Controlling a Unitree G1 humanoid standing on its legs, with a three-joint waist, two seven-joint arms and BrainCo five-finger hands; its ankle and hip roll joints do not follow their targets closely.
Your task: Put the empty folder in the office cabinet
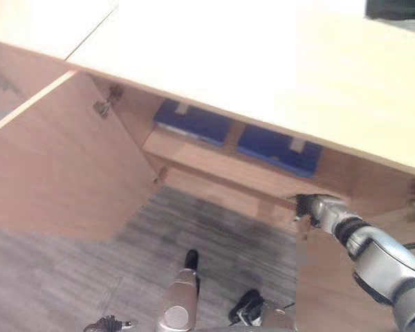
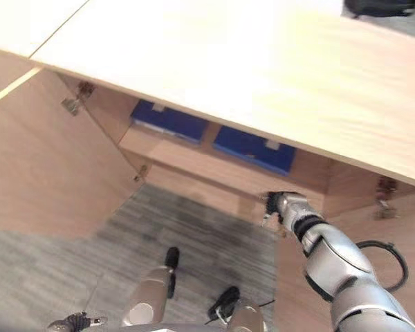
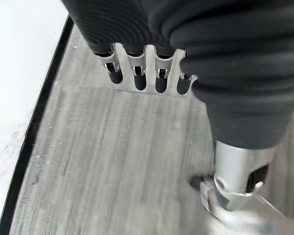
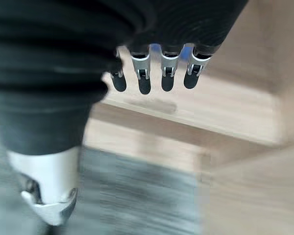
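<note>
Two blue folders (image 1: pixel 277 149) lie flat on the open cabinet's shelf (image 1: pixel 214 163), near whose front edge the right hand (image 1: pixel 311 207) hovers, fingers straight and empty, while the left hand (image 3: pixel 147 73) hangs relaxed over grey floor (image 1: pixel 194 235).

No legible text or labels anywhere.

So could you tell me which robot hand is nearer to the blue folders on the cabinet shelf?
The right. The right robot hand is just in front of the shelf edge, below the blue folders, fingers straight. The left robot hand hangs low over the grey floor, far from them.
</note>
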